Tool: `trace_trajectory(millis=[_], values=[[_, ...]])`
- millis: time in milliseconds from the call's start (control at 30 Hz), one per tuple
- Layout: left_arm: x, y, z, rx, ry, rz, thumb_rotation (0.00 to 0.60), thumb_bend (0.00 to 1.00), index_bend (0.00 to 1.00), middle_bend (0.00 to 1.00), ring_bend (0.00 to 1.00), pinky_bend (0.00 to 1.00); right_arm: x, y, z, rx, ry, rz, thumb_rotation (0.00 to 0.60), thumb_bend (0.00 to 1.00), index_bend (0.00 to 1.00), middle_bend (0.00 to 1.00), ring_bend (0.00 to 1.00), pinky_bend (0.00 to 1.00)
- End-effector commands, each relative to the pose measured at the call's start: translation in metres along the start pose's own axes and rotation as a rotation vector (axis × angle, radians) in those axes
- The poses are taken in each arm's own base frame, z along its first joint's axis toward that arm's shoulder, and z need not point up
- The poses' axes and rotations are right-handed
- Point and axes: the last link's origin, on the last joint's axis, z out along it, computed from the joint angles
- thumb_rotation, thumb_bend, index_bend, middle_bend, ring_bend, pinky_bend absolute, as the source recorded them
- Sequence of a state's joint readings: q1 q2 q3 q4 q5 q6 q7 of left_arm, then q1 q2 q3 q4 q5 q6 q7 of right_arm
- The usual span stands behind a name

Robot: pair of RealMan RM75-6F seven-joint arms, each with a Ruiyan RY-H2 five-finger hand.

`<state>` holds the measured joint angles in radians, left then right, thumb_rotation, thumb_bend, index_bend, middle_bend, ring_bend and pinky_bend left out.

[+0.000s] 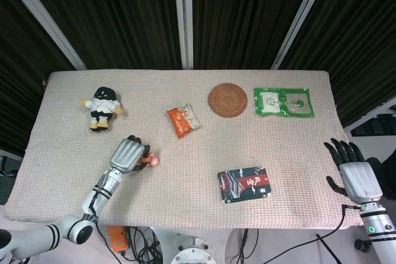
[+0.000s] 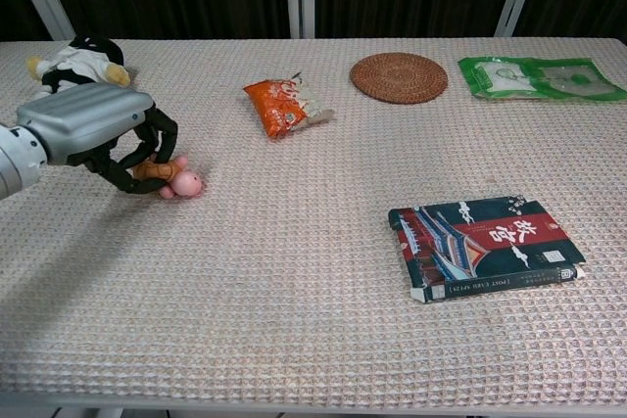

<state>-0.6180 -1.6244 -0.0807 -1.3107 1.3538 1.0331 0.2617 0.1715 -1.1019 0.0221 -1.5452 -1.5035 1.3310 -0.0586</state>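
Left hand [image 2: 93,134] curled around turtle toy [image 2: 176,179] — toy at bench [image 1: 185,202] 8 o'clock, pink head poking out toward 3. Plush doll [image 1: 102,107] at 11 of left hand, snack bag [image 1: 184,120] at 2. Right hand [image 1: 356,174] off bench's 4 o'clock edge — fingers spread, holding nothing.

The left robot hand [image 2: 93,129] is reaching in low from the left edge of the worktop [image 2: 313,340], its dark fingers [image 2: 157,144] curling under the grey palm. The right robot hand [image 1: 356,171] is hanging off the worktop's right edge, fingers spreading upward.
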Motion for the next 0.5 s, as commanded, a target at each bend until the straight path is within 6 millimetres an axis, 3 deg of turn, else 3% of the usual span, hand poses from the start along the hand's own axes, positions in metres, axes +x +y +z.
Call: trace_trajectory(millis=[33, 167, 367, 500], values=[[0.007, -0.003, -0.006, -0.003, -0.022, -0.001, 0.600, 0.26, 0.27, 0.24, 0.07, 0.18, 0.001, -0.001, 0.000, 0.002, 0.002, -0.001, 0.600, 0.26, 0.00, 0.00, 0.00, 0.00], [0.022, -0.009, -0.022, 0.025, -0.039, 0.012, 0.600, 0.25, 0.17, 0.10, 0.00, 0.12, 0.002, -0.003, 0.000, 0.008, 0.003, 0.002, 0.600, 0.26, 0.00, 0.00, 0.00, 0.00], [0.049, -0.021, -0.064, 0.097, -0.009, 0.022, 0.600, 0.24, 0.15, 0.08, 0.00, 0.08, 0.002, -0.009, 0.003, 0.021, 0.007, 0.010, 0.600, 0.26, 0.00, 0.00, 0.00, 0.00], [0.062, -0.043, -0.100, 0.153, 0.120, 0.000, 0.600, 0.24, 0.16, 0.08, 0.00, 0.08, 0.000, -0.013, 0.004, 0.026, 0.007, 0.010, 0.600, 0.26, 0.00, 0.00, 0.00, 0.00]])
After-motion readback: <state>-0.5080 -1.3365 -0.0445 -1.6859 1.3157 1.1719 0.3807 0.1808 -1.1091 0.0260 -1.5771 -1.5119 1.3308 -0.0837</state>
